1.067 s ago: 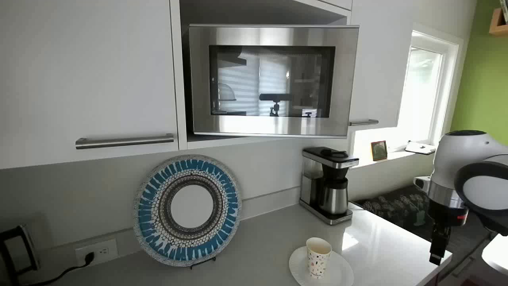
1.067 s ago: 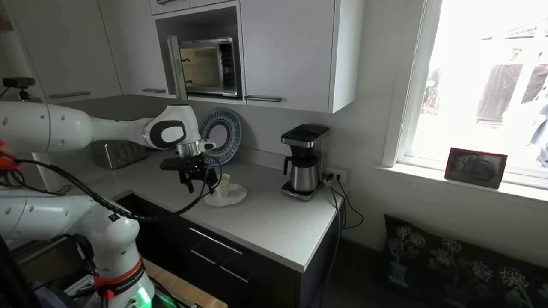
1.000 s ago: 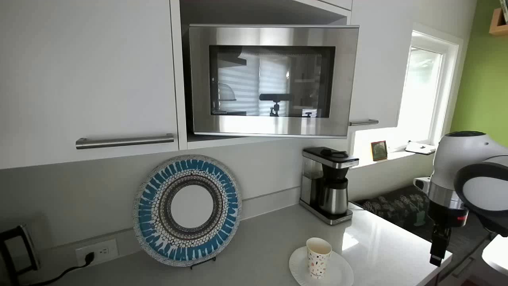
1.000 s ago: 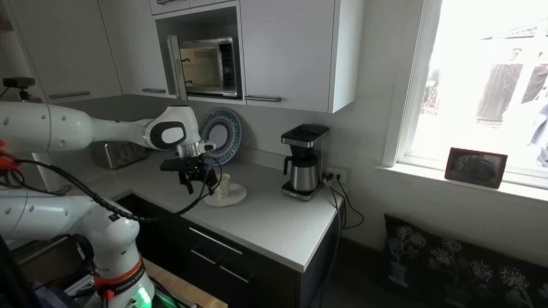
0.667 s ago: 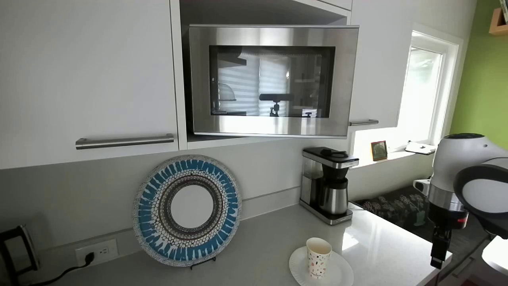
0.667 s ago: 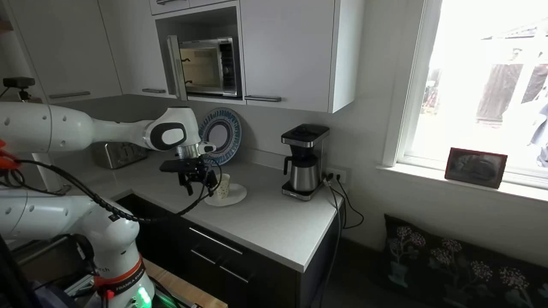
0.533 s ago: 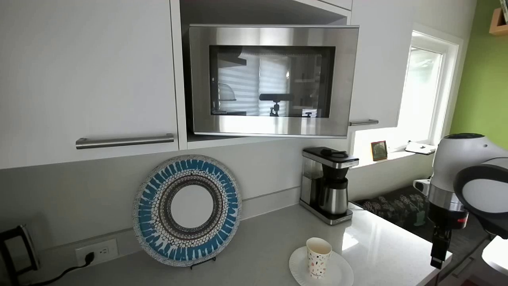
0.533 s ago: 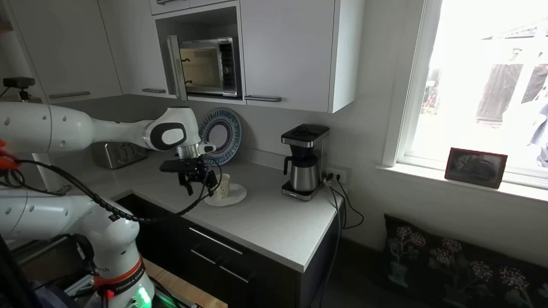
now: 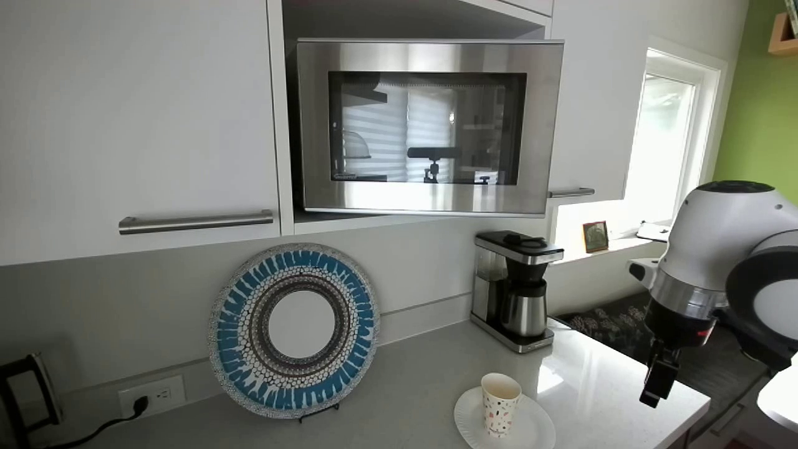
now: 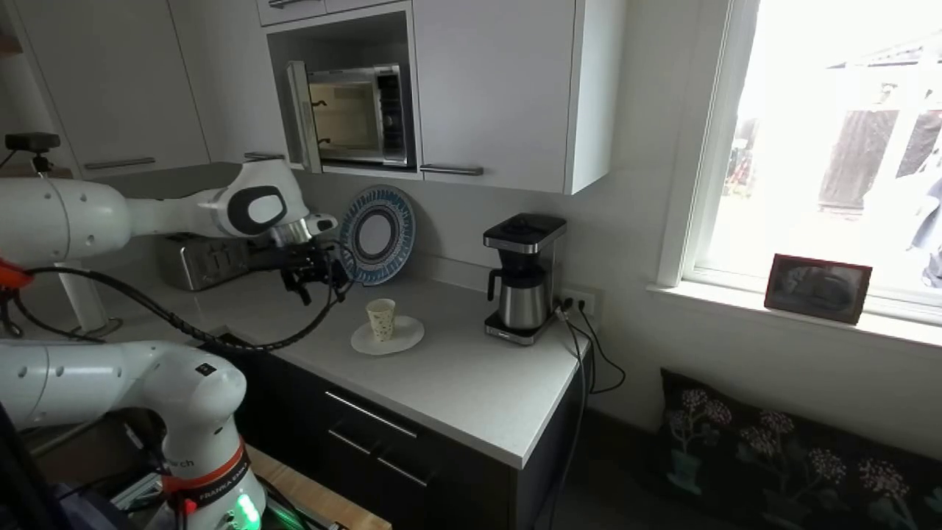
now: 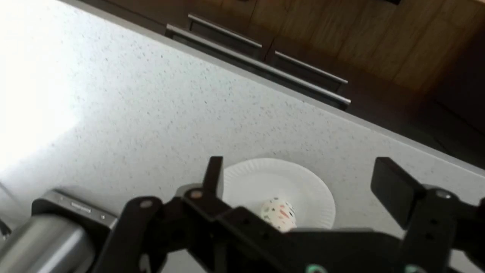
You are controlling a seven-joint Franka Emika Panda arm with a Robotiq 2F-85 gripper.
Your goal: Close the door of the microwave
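The microwave [image 10: 394,114] sits in a wall cabinet niche with its lit inside showing in an exterior view. Its door [image 10: 305,118] stands swung open, seen nearly edge-on there. In an exterior view the steel-framed door [image 9: 430,198] with its dark glass faces the camera and hides most of the microwave body. My gripper [image 11: 297,163] is open and empty, its fingers wide apart in the wrist view. In both exterior views the gripper [image 9: 651,396] hangs tilted, well below and apart from the door; it also shows near the counter [image 10: 322,294]. The wrist view does not show the microwave.
A patterned cup [image 9: 500,405] stands on a white paper plate [image 9: 536,424] on the counter [image 10: 456,383]. A coffee maker [image 10: 524,287] stands further along. A round blue decorative plate [image 10: 377,235] leans on the wall. A toaster [image 10: 206,265] is behind the arm. Cabinet handles [image 10: 452,170] stick out.
The arm has lifted slightly and the gripper has tilted. In an exterior view it has moved left, so the cup shows fully. The microwave door has not moved.
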